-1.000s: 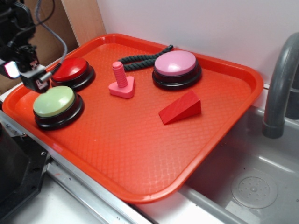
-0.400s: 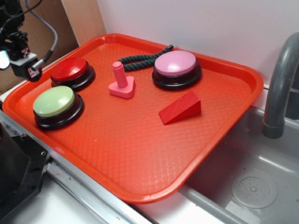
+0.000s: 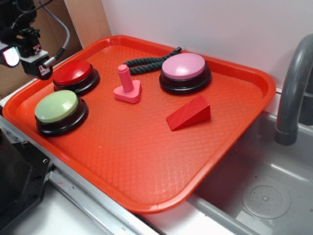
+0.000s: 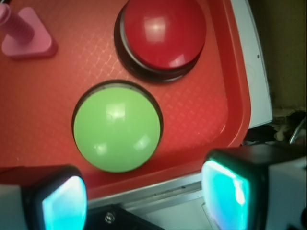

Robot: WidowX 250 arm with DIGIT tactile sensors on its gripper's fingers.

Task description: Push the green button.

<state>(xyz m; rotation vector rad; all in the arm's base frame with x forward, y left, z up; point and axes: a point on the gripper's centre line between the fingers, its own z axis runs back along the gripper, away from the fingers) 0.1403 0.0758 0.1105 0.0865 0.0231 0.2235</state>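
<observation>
The gripper (image 4: 144, 196) hangs above the left edge of the orange tray (image 3: 146, 161), with its jaws spread wide and nothing between them. In the wrist view its two glowing fingertips (image 4: 64, 203) stand at the bottom corners, well apart from each other. In the exterior view the gripper (image 3: 24, 56) is high in the top left corner, clear of all the objects.

The green button (image 4: 116, 127) lies under the gripper, between the two fingertips in the wrist view, and it is not touched. It sits in the near left corner of the tray (image 4: 230, 96), on a black round base. The green button (image 3: 56, 106) has the red button (image 3: 73, 73) just beside it, further back. A pink peg (image 3: 127, 85) stands upright near the tray's middle. Beyond it are the pink button (image 3: 184, 67) and a dark rope (image 3: 146, 59), and to its right is a red wedge (image 3: 189, 113). The tray rests on the counter (image 3: 73, 215), with a sink (image 3: 264, 191) to the right.
</observation>
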